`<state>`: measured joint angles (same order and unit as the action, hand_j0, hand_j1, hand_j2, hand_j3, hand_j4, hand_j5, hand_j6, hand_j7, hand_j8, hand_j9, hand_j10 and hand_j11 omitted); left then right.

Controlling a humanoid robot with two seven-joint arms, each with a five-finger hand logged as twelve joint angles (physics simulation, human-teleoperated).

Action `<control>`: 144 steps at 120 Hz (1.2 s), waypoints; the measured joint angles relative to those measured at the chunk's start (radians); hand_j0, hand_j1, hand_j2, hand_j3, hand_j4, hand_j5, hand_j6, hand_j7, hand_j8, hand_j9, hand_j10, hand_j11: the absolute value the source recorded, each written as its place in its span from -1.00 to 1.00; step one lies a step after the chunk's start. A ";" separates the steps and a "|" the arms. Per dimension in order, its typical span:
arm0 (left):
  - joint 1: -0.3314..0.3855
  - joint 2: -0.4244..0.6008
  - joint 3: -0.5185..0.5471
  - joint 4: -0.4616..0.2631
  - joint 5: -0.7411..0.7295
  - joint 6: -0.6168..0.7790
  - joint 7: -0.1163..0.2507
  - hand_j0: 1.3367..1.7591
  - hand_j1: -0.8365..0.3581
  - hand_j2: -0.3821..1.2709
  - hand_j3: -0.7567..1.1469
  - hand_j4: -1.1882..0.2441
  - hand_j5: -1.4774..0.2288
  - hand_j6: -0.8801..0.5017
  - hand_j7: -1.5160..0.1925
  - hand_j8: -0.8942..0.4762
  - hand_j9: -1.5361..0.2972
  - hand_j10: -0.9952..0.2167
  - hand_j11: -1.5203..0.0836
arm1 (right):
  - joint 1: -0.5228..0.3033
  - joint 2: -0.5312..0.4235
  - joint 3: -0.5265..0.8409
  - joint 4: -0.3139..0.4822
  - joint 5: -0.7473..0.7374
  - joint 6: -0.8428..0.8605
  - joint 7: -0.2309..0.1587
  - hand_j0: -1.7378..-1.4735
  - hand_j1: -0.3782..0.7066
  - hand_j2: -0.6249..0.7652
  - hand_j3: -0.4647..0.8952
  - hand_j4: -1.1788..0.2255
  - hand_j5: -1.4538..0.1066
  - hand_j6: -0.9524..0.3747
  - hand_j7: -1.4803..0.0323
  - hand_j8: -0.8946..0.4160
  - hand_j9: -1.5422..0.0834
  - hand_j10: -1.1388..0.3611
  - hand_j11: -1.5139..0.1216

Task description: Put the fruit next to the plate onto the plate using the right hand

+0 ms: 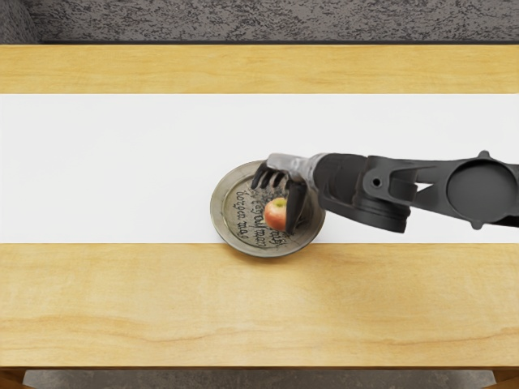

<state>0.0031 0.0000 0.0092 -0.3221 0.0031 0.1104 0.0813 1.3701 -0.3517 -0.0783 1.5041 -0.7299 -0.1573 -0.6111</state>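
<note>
One apple (276,213), one plate (224,212), right hand (283,175)

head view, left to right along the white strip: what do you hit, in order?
plate → apple → right arm, running off the right edge. right hand skipped: it overlaps the apple.

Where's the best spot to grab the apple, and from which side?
I'd grip the apple around its round middle, from above and the right, where the right hand hovers open. It has no handle, and the rim of the plate blocks sideways reaches.
</note>
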 joint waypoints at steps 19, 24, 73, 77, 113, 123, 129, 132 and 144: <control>0.001 0.000 0.000 0.000 0.000 0.000 0.000 0.52 0.98 -0.54 -0.20 0.66 0.73 0.27 0.77 0.31 0.68 0.64 0.90 | 0.002 -0.017 0.036 0.007 0.005 0.030 0.000 -0.39 -0.64 -0.04 -0.32 0.40 0.52 0.21 0.62 0.18 0.58 0.31 0.53; 0.000 0.000 0.000 0.000 0.000 0.000 0.000 0.52 0.98 -0.54 -0.20 0.66 0.73 0.27 0.77 0.31 0.68 0.64 0.90 | 0.001 -0.036 0.064 0.015 0.007 0.059 0.000 -0.39 -0.69 -0.05 -0.32 0.45 0.58 0.24 0.67 0.20 0.63 0.35 0.59; 0.000 0.000 0.000 0.000 0.000 0.000 0.000 0.52 0.98 -0.54 -0.20 0.66 0.73 0.27 0.77 0.31 0.68 0.64 0.90 | -0.056 -0.393 0.330 0.053 0.265 0.685 0.000 -0.40 -0.86 -0.10 -0.32 0.61 0.79 0.37 0.88 0.31 0.83 0.46 0.78; 0.000 0.000 0.000 0.000 0.000 0.000 0.000 0.52 0.98 -0.54 -0.20 0.66 0.73 0.27 0.77 0.31 0.68 0.64 0.90 | -0.057 -0.423 0.338 0.049 0.292 0.708 0.000 -0.40 -0.87 -0.10 -0.32 0.62 0.79 0.38 0.89 0.31 0.83 0.47 0.79; -0.006 0.000 0.000 0.000 0.000 0.000 0.000 0.52 0.98 -0.54 -0.21 0.66 0.73 0.27 0.77 0.31 0.68 0.64 0.90 | -0.052 -0.596 0.369 -0.003 0.475 0.765 0.000 -0.40 -0.89 -0.11 -0.32 0.63 0.82 0.39 0.91 0.32 0.85 0.48 0.81; -0.006 0.000 0.000 0.000 0.000 -0.001 0.000 0.52 0.98 -0.54 -0.21 0.66 0.73 0.27 0.77 0.31 0.68 0.64 0.90 | -0.046 -0.627 0.372 -0.020 0.512 0.767 0.000 -0.40 -0.89 -0.11 -0.32 0.64 0.82 0.39 0.91 0.32 0.85 0.48 0.81; -0.006 0.000 0.000 0.000 0.001 -0.001 0.000 0.52 0.98 -0.54 -0.21 0.66 0.73 0.27 0.77 0.31 0.68 0.64 0.90 | -0.042 -0.638 0.373 -0.027 0.525 0.768 0.000 -0.40 -0.89 -0.11 -0.32 0.64 0.82 0.39 0.91 0.32 0.85 0.48 0.81; -0.006 0.000 0.001 0.000 0.003 -0.001 0.000 0.52 0.98 -0.54 -0.21 0.66 0.73 0.27 0.77 0.31 0.68 0.64 0.90 | -0.040 -0.642 0.373 -0.029 0.529 0.768 0.000 -0.40 -0.89 -0.11 -0.32 0.64 0.82 0.39 0.91 0.32 0.86 0.48 0.81; -0.006 0.000 0.002 0.000 0.007 -0.001 0.000 0.52 0.98 -0.54 -0.21 0.66 0.73 0.27 0.77 0.31 0.68 0.64 0.90 | -0.038 -0.651 0.373 -0.036 0.539 0.768 0.000 -0.40 -0.89 -0.11 -0.32 0.64 0.82 0.39 0.91 0.32 0.86 0.48 0.81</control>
<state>-0.0031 0.0000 0.0109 -0.3221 0.0100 0.1090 0.0813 1.3323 -1.0024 0.2944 1.4686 -0.1909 0.6111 -0.6109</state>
